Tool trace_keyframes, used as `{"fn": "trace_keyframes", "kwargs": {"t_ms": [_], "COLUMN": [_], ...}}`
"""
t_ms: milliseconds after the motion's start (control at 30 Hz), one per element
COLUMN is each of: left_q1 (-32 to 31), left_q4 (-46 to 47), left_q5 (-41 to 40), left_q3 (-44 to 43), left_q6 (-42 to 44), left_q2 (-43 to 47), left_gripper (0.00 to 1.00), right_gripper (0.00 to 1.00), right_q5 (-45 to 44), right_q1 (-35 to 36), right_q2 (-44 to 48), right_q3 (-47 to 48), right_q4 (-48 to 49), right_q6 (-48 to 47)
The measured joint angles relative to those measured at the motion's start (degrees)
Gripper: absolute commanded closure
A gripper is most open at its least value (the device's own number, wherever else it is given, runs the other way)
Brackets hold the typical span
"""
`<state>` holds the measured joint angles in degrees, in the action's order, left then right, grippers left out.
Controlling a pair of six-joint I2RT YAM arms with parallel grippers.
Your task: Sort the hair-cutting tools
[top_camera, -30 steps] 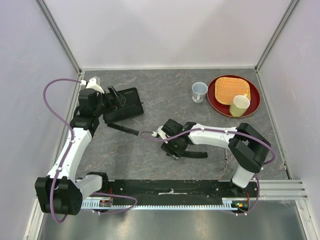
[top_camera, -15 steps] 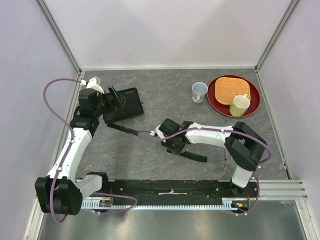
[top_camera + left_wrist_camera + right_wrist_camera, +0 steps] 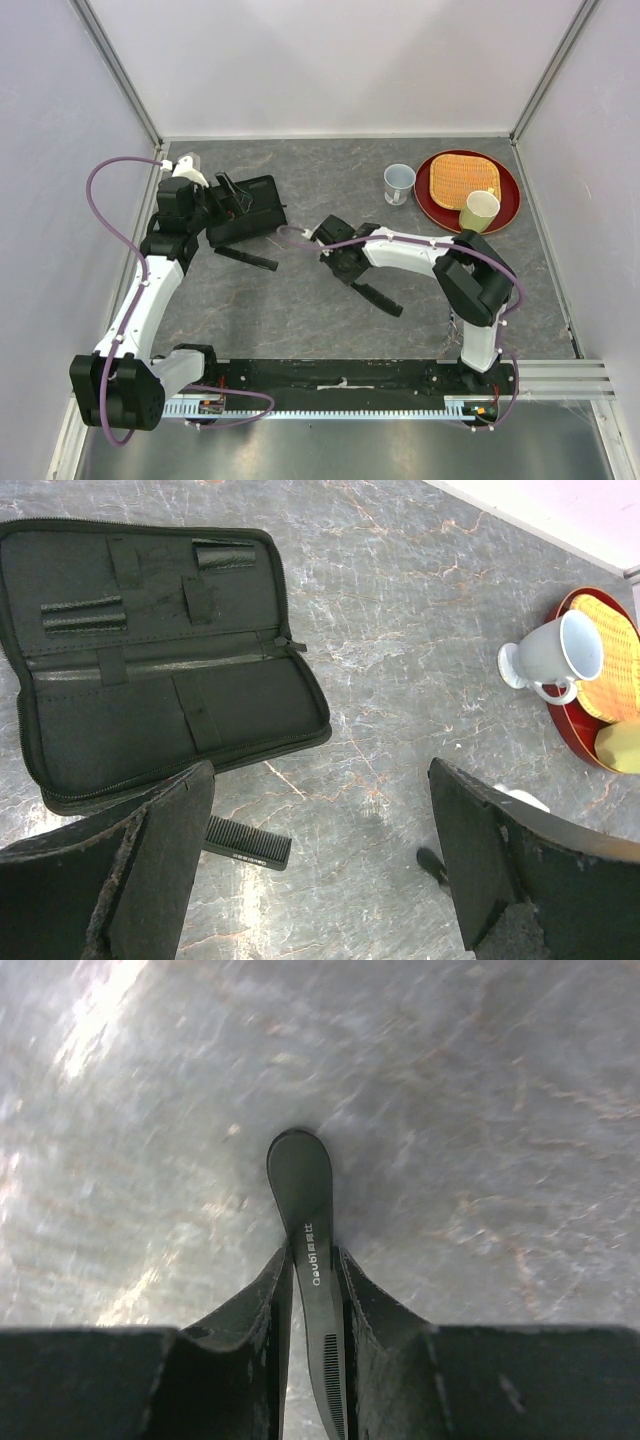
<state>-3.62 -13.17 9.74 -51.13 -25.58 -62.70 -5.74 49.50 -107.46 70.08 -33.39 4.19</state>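
Swinging left and away from the near edge, the right arm has slid the handled comb (image 3: 378, 297), which now rests slanted on the middle of the table. The right gripper (image 3: 345, 264) is clamped on it, fingers (image 3: 262, 1300) pinching the narrow stem, rounded end poking out ahead. Silver scissors (image 3: 452, 328) sit by that arm's base. Further out, the plain comb (image 3: 247, 258) lies flat just beside the open case (image 3: 250, 205). The left arm stretches up the left edge, its left gripper (image 3: 225, 200) spread wide and empty above the case. A cup (image 3: 399, 183) stands towards the far right corner.
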Motion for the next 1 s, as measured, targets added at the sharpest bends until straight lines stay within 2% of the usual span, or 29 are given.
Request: {"fn": "trace_keyframes", "kwargs": {"t_ms": [333,500,733,1000], "left_q1": [0.00,0.00,0.00,0.00], "left_q4": [0.00,1.49,3.80,4.37], "left_q5": [1.42,4.90,10.91,13.16], "left_q3": [0.00,0.81,3.13,3.56], "left_q6": [-0.02,-0.02,-0.09,-0.09], "left_q2": [0.00,0.02,-0.31,-0.52], "left_gripper": [0.07,0.09,0.10,0.10], "right_gripper": [0.67,0.65,0.51,0.50], "right_q5": [-2.58,-2.54,-2.10,-0.09], "right_q1": [-1.88,-2.10,-2.60,-4.74], "right_q2": [-2.67,-2.67,-1.99,-1.99], "right_q3": [4.11,4.79,4.96,5.01], "right_q4": [0.83,1.16,1.20,-2.97], "right_q6": [3.69,3.96,3.78,2.40]}}
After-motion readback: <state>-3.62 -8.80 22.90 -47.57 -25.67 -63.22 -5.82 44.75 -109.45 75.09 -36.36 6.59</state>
